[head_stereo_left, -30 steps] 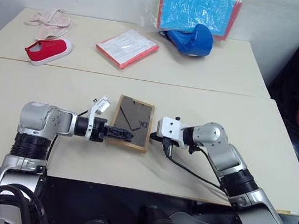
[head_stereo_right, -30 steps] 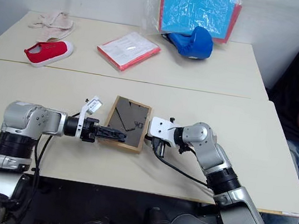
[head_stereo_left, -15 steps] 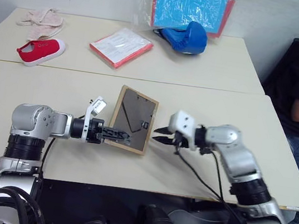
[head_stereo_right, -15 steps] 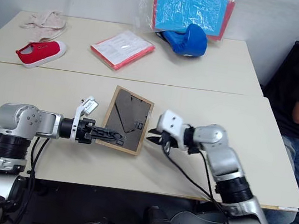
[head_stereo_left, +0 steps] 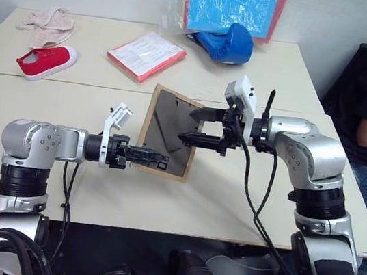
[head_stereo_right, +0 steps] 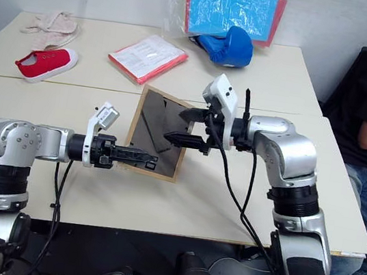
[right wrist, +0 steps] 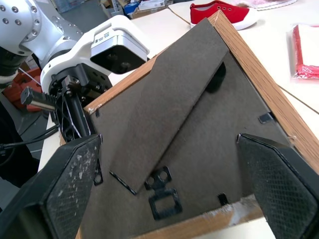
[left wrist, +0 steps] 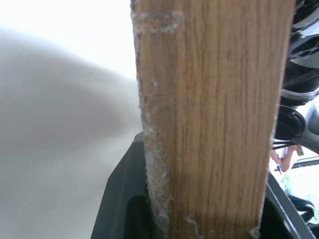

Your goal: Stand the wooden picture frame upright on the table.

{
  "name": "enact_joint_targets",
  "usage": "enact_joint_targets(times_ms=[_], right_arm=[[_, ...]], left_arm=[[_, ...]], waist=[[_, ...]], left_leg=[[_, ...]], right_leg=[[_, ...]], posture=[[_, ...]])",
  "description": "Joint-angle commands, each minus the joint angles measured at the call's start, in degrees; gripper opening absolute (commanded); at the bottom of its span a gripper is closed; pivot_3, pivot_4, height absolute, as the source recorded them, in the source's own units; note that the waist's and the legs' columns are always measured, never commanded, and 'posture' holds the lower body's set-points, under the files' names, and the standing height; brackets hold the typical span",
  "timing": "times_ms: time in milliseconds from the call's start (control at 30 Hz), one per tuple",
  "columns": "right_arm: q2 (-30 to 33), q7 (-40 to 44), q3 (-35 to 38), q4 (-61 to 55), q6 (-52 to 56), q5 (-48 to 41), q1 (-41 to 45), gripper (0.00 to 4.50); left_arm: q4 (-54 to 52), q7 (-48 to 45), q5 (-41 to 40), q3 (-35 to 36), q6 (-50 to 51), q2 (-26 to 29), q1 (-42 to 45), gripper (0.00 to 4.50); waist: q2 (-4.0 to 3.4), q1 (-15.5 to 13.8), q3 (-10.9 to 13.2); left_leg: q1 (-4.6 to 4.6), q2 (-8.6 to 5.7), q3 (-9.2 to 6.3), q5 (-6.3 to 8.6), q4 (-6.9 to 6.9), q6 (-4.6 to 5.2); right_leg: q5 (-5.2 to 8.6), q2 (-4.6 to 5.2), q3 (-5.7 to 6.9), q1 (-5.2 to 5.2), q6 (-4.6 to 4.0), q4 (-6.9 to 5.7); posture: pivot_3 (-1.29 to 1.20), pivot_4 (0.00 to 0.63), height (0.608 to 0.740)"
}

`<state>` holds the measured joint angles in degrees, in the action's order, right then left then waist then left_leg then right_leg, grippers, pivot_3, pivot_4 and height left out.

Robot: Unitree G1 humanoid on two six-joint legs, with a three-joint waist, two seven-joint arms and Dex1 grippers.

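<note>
Large cream-beige rectangular tabletop under both arms. Small light-wood picture frame tilted up off that tabletop, dark grey-brown back panel toward the camera, easel flap lying against the back. Left gripper clenched on the frame's lower wooden edge, fingers pinching the wood from both faces. Right gripper released, black fingers spread wide just in front of the back panel, one above the other, not gripping it. Red shoe well beyond the fingers on the far tabletop.
</note>
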<state>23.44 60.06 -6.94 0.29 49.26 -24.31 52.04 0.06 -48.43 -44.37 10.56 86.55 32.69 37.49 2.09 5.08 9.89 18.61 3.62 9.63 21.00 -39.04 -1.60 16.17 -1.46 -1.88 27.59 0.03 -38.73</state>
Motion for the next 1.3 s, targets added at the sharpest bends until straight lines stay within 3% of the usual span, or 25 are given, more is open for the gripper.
enact_joint_targets(times_ms=[33,300,533,633,733,867,933,1100,1233,1300], right_arm=[[-0.46,1.43,-0.76,-4.55,1.6,-3.74,1.02,4.5],[2.4,0.93,1.92,-12.92,6.91,-11.56,-0.77,4.5],[14.36,1.68,5.88,-15.36,4.69,-10.47,-6.33,4.5],[20.27,3.58,3.92,-14.52,-10.32,-1.85,-11.11,4.5],[23.6,2.32,-0.71,-9.26,-43.16,14.94,-16.94,4.5],[20.67,-22.47,-5.65,8.51,-93.92,44.03,-13.6,4.5],[18.96,-34.31,-6.89,15.01,-104.77,55.41,-9.7,4.5],[14.65,-60.91,-9.36,25.05,-110.43,75.01,-1.49,4.5],[12.6,-74.04,-12.99,30.28,-109.13,83.59,3.4,4.5],[12.35,-80.4,-15.84,32.32,-108.76,88.07,5.22,3.94]], left_arm=[[-3.55,-1.57,-3.61,1.0,-1.39,0.56,1.51,1.21],[-2.31,-1.59,-2.75,-1.65,-4.44,2.22,0.78,1.21],[-0.37,-1.32,-2.84,-1.84,-4.92,2.68,2.27,1.21],[-0.08,-1.26,-3.14,-1.93,-4.61,2.91,2.64,1.21],[-0.53,-1.46,-3.5,-2.26,-4.04,3.4,2.72,1.21],[-0.85,-1.4,-4.77,-1.6,-2.19,3.11,3.7,1.21],[-1.0,-1.46,-5.43,-1.51,-1.34,3.12,4.11,1.21],[-1.33,-1.77,-6.56,-1.99,-0.14,3.49,4.83,1.21],[-1.24,-1.77,-6.97,-2.2,0.15,3.94,5.13,1.21],[-0.95,-1.63,-7.17,-1.71,0.36,4.06,5.39,1.21]], waist=[[0.0,0.01,0.0],[-0.01,-0.08,0.0],[0.0,-0.32,0.0],[0.01,-0.26,0.01],[0.04,-0.06,0.03],[0.15,0.65,0.12],[0.16,1.08,0.15],[0.16,1.47,0.16],[0.16,1.47,0.16],[0.16,1.55,0.16]], left_leg=[[0.01,0.0,0.0,0.0,0.0,0.0],[0.01,0.01,-0.02,0.0,-0.01,-0.01],[0.22,-0.01,-0.16,0.02,0.0,0.05],[0.3,-0.01,-0.23,0.03,0.0,0.08],[0.35,-0.03,-0.26,0.03,0.03,0.08],[0.34,-0.04,-0.2,-0.02,0.01,0.09],[0.35,-0.04,-0.17,-0.03,-0.01,0.08],[0.26,-0.02,-0.12,-0.08,0.02,-0.04],[0.2,-0.02,-0.1,-0.1,0.01,-0.07],[0.13,-0.02,-0.03,-0.1,-0.01,-0.07]], right_leg=[[0.0,0.0,0.0,0.01,0.0,0.0],[0.0,0.0,0.01,0.0,0.0,0.0],[-0.02,0.0,0.08,0.05,0.04,0.22],[-0.04,0.0,0.12,0.05,0.08,0.33],[-0.06,-0.03,0.12,0.05,0.14,0.44],[-0.08,-0.05,0.04,0.04,0.19,0.5],[-0.09,-0.05,0.0,0.08,0.19,0.45],[-0.04,-0.05,-0.05,0.16,0.08,0.13],[-0.01,-0.05,-0.06,0.15,0.03,0.04],[-0.01,-0.05,-0.12,0.13,0.03,-0.01]], posture=[[0.0,0.15,0.74],[0.0,0.15,0.74],[0.0,0.15,0.74],[0.0,0.15,0.74],[0.0,0.15,0.74],[0.0,0.15,0.74],[0.0,0.15,0.74],[0.0,0.15,0.74],[0.0,0.15,0.74],[0.0,0.15,0.74]])
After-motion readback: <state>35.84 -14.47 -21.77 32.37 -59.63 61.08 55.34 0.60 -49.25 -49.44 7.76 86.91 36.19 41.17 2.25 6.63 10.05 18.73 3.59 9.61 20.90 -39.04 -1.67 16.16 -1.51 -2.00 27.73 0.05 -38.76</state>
